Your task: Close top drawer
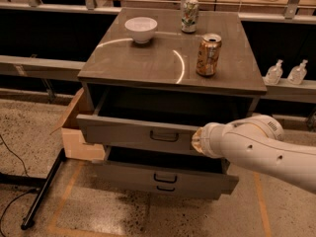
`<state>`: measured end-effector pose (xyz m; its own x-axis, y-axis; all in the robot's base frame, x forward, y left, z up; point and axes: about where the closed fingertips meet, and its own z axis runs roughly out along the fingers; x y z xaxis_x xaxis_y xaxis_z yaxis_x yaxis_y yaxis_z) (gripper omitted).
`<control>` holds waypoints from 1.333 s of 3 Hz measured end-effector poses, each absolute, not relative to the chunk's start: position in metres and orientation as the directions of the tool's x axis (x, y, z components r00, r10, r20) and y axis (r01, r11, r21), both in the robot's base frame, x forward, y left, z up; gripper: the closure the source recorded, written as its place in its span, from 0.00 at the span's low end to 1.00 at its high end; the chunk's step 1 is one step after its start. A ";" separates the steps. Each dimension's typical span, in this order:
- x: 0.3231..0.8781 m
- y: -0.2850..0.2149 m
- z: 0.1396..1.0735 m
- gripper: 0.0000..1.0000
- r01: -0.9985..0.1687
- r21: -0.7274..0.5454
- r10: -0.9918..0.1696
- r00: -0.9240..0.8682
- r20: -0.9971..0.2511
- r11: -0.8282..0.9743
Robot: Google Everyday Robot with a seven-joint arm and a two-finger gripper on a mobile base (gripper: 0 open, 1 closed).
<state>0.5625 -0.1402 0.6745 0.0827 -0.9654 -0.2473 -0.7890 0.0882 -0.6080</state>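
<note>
The top drawer (123,131) is a wide grey drawer with a small dark handle (164,136) at its centre. It stands partly out of the grey cabinet (148,63), its dark inside showing. My gripper (197,141) is at the end of the white arm (256,147), right against the right part of the drawer's front panel, just right of the handle. Below it, the second grey drawer (133,174) with a like handle (165,177) also stands out from the cabinet.
On the cabinet top stand a white bowl (141,28), a green can (189,16) and an orange can (208,55). A cardboard box (74,137) sits left of the cabinet, with a black stand leg (44,191) on the floor. Two clear bottles (273,73) stand at the right.
</note>
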 end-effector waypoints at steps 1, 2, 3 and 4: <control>0.590 -0.136 0.672 1.00 -0.783 -0.619 -0.970 0.097 -0.221 0.062; 0.606 -0.135 0.668 1.00 -0.781 -0.622 -0.974 0.102 -0.204 0.049; 0.628 -0.135 0.666 1.00 -0.776 -0.629 -0.978 0.094 -0.186 0.045; 0.636 -0.134 0.665 1.00 -0.775 -0.630 -0.980 0.094 -0.178 0.040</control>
<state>0.6355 -0.1335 0.6654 0.0939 -0.9796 -0.1779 -0.7754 0.0402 -0.6302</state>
